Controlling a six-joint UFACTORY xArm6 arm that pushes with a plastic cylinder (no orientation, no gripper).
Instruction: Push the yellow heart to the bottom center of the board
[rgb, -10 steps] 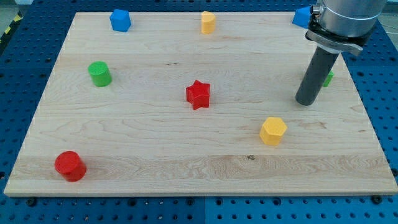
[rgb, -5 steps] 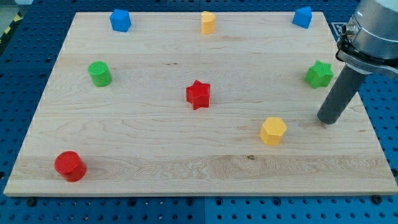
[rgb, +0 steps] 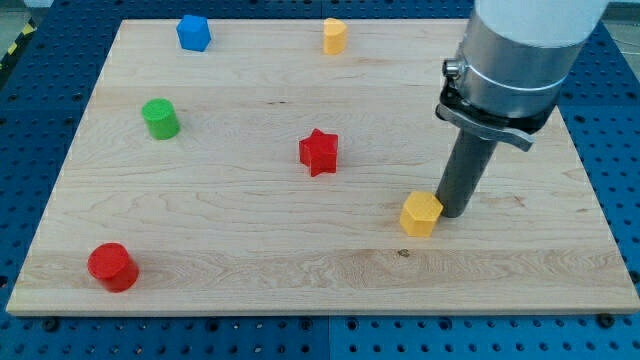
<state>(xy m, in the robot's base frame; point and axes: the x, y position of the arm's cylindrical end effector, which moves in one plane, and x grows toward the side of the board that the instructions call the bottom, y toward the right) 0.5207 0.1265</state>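
Camera view: my tip (rgb: 452, 213) touching yellow block (rgb: 421, 213), hexagonal, right of bottom centre; leftward-downward push remaining. No hand fitted, only rod.

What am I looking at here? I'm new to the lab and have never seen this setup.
One camera looks down at a wooden board. The grey machine is a robot arm ending in a dark rod; nothing is held. My tip touches the right side of a yellow block to slide it; its shape is hexagonal. Also on the board: a red star, a red cylinder, a green cylinder, a blue block and another yellow block at the view's top.
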